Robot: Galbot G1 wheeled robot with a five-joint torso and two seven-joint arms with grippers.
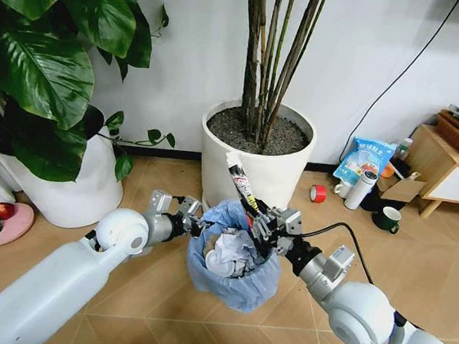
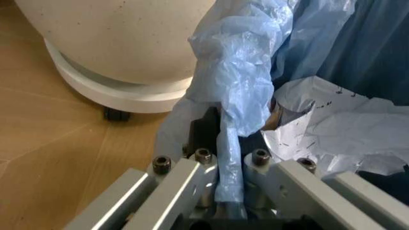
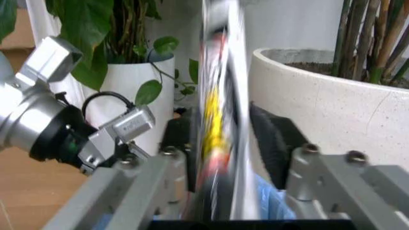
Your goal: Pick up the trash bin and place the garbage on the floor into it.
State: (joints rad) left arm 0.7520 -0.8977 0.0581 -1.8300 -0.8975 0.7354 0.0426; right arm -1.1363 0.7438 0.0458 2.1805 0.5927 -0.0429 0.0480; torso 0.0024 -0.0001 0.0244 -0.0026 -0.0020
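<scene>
Trash bin hangs above the floor, at 6 o'clock from the big white pot; the left gripper is clamped on its blue-bagged rim at 9 o'clock. The right gripper pinches a wrapper stick over the rim at 2 o'clock, crumpled paper inside

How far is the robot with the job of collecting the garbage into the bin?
Well along. The left gripper holds the trash bin off the floor by its blue-lined rim, and crumpled paper already lies inside. In hand: the right gripper grips a wrapper stick upright above the bin, not yet released. A small red item is still visible on the floor nearby.
</scene>
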